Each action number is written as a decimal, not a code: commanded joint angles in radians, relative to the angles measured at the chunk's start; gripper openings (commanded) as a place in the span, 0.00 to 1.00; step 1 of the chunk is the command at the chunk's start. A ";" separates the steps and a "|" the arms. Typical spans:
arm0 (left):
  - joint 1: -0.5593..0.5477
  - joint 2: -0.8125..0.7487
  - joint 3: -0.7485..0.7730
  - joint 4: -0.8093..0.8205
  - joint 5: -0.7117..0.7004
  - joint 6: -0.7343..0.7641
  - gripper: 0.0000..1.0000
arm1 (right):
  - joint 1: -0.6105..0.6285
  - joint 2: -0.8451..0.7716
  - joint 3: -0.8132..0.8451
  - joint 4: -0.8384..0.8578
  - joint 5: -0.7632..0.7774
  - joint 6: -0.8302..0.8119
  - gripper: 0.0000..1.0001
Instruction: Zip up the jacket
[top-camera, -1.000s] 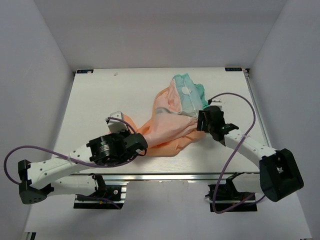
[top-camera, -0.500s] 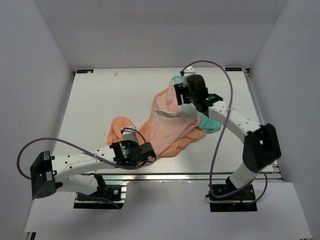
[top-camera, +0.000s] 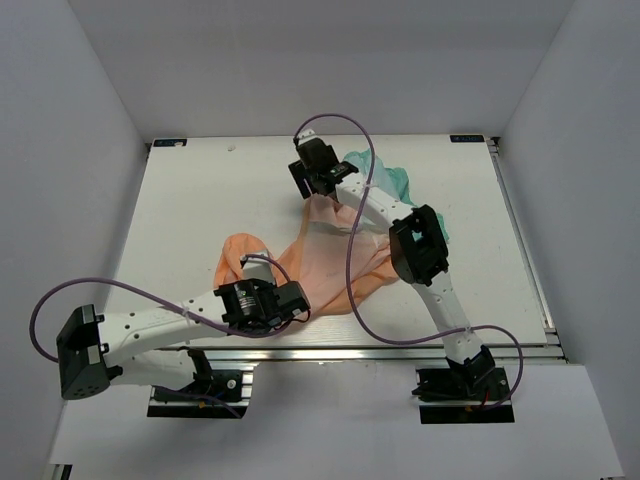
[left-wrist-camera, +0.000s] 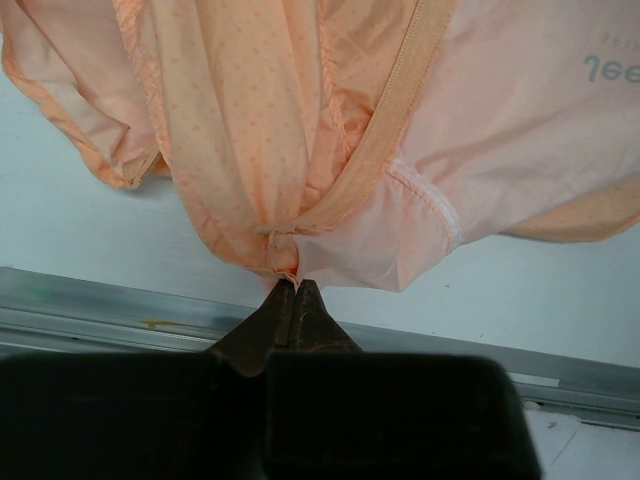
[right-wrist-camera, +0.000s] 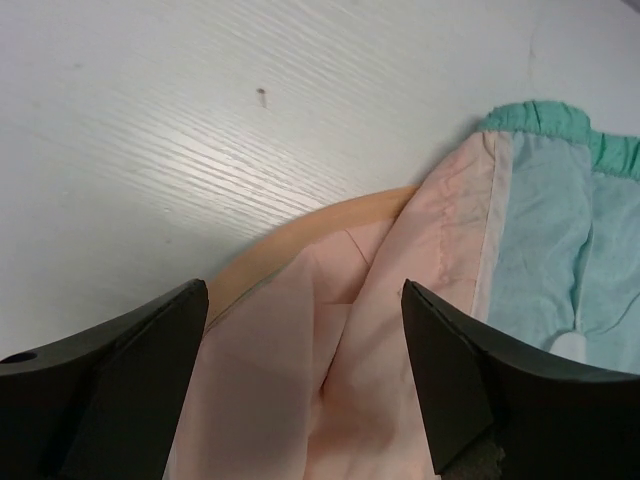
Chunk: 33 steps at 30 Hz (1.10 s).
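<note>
The jacket (top-camera: 330, 250) lies crumpled on the white table, peach-orange at the near left and teal (top-camera: 400, 182) at the far right. My left gripper (top-camera: 297, 299) is shut on a bunched peach fold of the jacket (left-wrist-camera: 284, 262) near the table's front edge. The orange zipper tape (left-wrist-camera: 392, 125) runs up from that fold. My right gripper (top-camera: 307, 187) hangs open over the jacket's far left edge. In the right wrist view its fingers (right-wrist-camera: 110, 375) stand wide apart above peach fabric (right-wrist-camera: 330, 350), holding nothing, with a teal elastic hem (right-wrist-camera: 545, 115) at the upper right.
An aluminium rail (left-wrist-camera: 90, 300) runs along the table's near edge just under my left gripper. My right arm's elbow (top-camera: 418, 245) and purple cable (top-camera: 348, 270) hang over the jacket. White walls stand at the left, right and back.
My right arm has swung from the jacket's right side to its far left edge. My left gripper has drawn back toward the front edge. The jacket has shifted and spread.
</note>
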 joint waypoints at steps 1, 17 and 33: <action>0.010 -0.044 -0.010 0.006 0.013 -0.005 0.00 | -0.011 0.035 0.034 -0.121 0.123 0.078 0.84; 0.013 -0.046 -0.005 -0.020 0.014 -0.013 0.00 | -0.013 0.021 -0.022 0.024 -0.187 0.176 0.61; 0.013 -0.069 0.026 -0.063 -0.018 -0.028 0.00 | -0.022 0.105 0.044 -0.035 0.042 0.196 0.43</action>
